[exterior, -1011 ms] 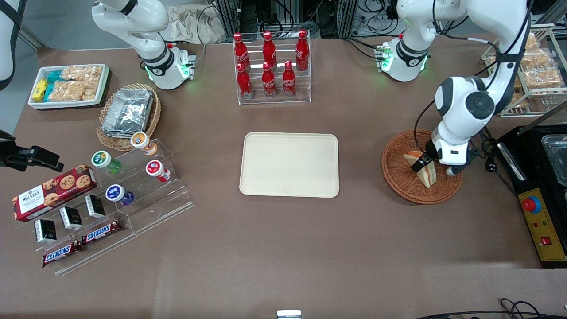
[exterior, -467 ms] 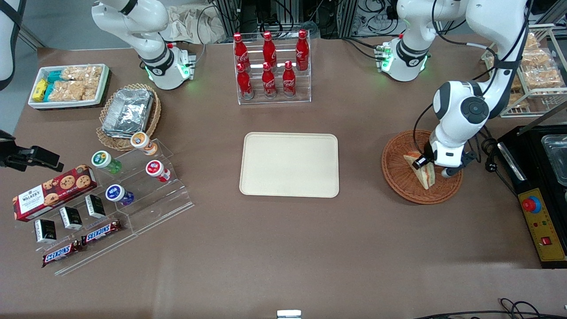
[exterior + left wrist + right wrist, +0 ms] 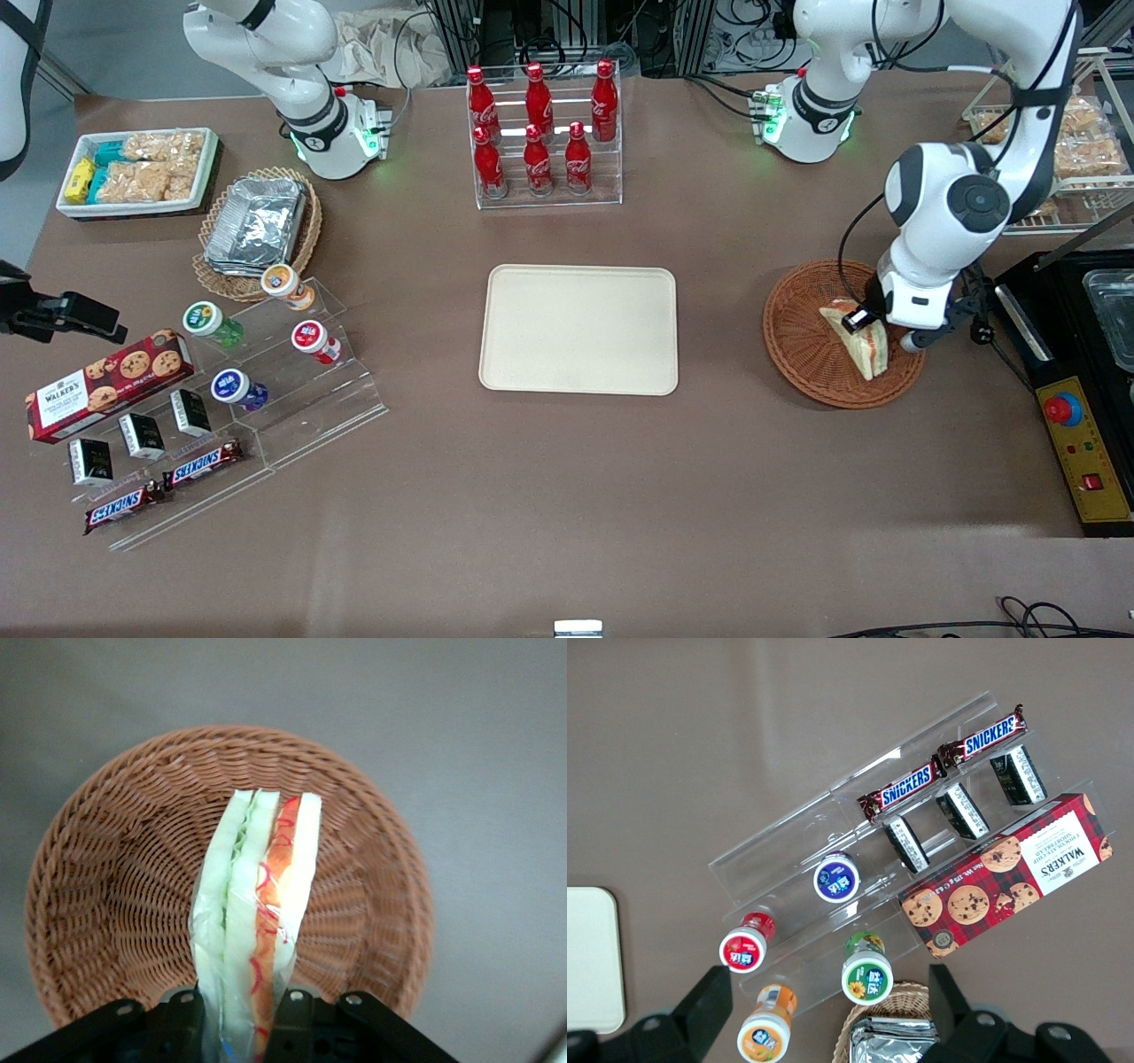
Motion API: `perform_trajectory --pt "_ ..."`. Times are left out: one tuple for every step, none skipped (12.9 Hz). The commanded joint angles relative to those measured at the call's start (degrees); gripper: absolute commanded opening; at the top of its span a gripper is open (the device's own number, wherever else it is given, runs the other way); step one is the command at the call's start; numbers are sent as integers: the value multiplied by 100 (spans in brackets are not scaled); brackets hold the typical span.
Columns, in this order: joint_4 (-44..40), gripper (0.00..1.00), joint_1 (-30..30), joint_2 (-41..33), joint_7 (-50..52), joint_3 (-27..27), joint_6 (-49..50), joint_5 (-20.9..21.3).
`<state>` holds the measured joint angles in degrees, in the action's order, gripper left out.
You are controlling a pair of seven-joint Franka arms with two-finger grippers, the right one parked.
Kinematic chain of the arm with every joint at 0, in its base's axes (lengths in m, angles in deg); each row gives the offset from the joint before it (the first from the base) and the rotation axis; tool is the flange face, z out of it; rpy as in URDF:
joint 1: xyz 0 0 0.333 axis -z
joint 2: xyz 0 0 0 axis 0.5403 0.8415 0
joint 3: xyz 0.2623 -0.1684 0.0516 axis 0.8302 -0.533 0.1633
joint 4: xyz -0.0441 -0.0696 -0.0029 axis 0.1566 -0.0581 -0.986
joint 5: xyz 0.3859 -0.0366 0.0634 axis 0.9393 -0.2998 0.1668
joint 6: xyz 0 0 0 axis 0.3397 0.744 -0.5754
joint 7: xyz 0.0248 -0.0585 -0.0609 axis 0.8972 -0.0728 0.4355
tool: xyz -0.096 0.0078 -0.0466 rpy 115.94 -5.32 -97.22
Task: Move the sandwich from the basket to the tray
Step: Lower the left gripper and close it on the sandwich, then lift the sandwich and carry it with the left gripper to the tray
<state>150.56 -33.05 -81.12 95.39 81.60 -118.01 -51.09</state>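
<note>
The sandwich [image 3: 863, 344] is a plastic-wrapped wedge of white bread with orange-red and green layers. It stands on edge over the round reddish-brown wicker basket [image 3: 802, 354] at the working arm's end of the table. My gripper [image 3: 861, 321] is shut on the sandwich [image 3: 261, 904], one black finger [image 3: 182, 1028] pressed on each bread face. The woven basket [image 3: 97, 904] lies just under it. The cream tray [image 3: 579, 329] sits bare at the table's middle, beside the basket toward the parked arm's end.
A rack of red cola bottles [image 3: 542, 133] stands farther from the camera than the tray. A black appliance with a red button [image 3: 1076, 408] borders the basket toward the table's end. An acrylic stand with small bottles and snacks [image 3: 221, 381] and a foil-tray basket [image 3: 257, 226] lie toward the parked arm's end.
My gripper with the sandwich has shifted slightly toward the working arm's end of the table, and the wrist has hardly turned, so the sandwich keeps about the same slant.
</note>
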Motion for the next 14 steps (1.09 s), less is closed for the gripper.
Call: perform_trajectory --pt "-986 0 8 -90 417 -532 1127 83" --pt "-1469 0 8 42 663 -865 1506 83" --pt "-1857 0 0 200 883 -1138 1693 83" --pt "-2061 0 8 340 1103 -1393 1712 83" --pt "-2176 0 8 446 1218 -1674 1712 109" --pt "-2221 0 17 569 1228 -1851 1695 127" --pt "-2308 0 43 753 1246 -2027 1686 284" --pt "-2352 0 148 894 1307 -2141 1677 477" --pt "-2475 0 349 1130 1394 -2143 1677 705" --pt "-2580 0 630 1376 1482 -2143 1677 899" --pt "-2677 0 824 1657 1596 -2143 1677 1144" --pt "-2765 0 1009 1904 1763 -2143 1677 1390" --pt "-2870 0 1237 2106 1982 -2143 1669 1506" --pt "-2976 0 1378 2326 2132 -2143 1668 1620"
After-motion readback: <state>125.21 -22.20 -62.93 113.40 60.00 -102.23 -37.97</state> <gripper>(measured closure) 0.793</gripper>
